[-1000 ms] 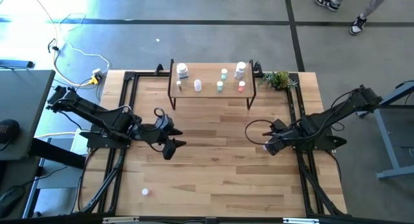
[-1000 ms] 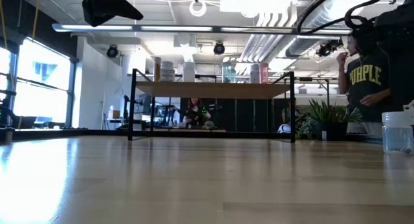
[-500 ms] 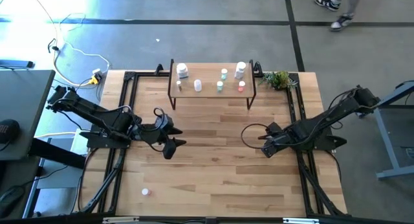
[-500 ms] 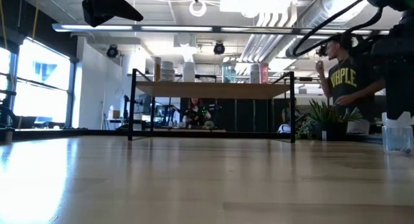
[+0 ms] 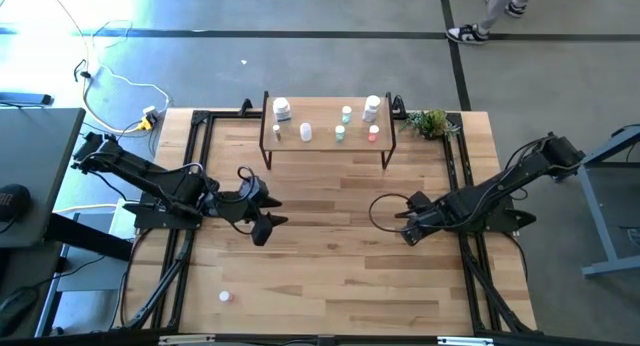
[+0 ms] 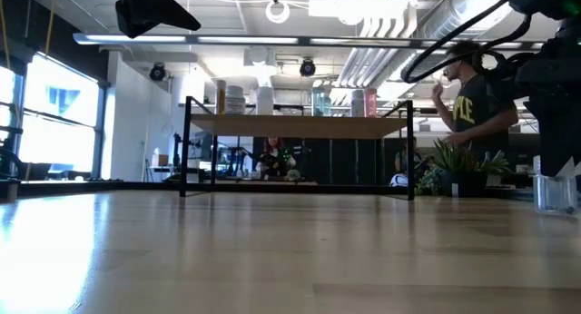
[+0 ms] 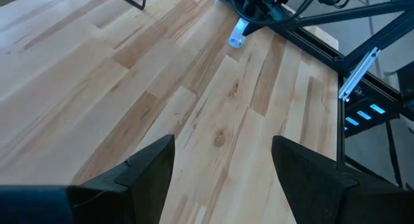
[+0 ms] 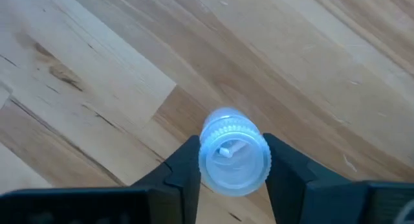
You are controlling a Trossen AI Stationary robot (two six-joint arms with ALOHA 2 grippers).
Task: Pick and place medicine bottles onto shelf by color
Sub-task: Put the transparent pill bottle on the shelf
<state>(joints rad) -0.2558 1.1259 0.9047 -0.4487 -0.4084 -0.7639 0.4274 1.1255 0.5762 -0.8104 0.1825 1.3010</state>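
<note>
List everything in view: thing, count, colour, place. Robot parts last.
Shelf: one, light wood on black legs, far middle of table.
Bottles on shelf: seven, white, some teal or red tinted.
Bottle between the right fingers: one, pale, upright on table.
Bottle near front edge: one, white and pinkish.
Plant: one, green, far right corner.
Table: one, wooden.
Person: one, beyond table.
Left gripper: open, hovering left of centre.
Right gripper: fingers flanking bottle.
</note>
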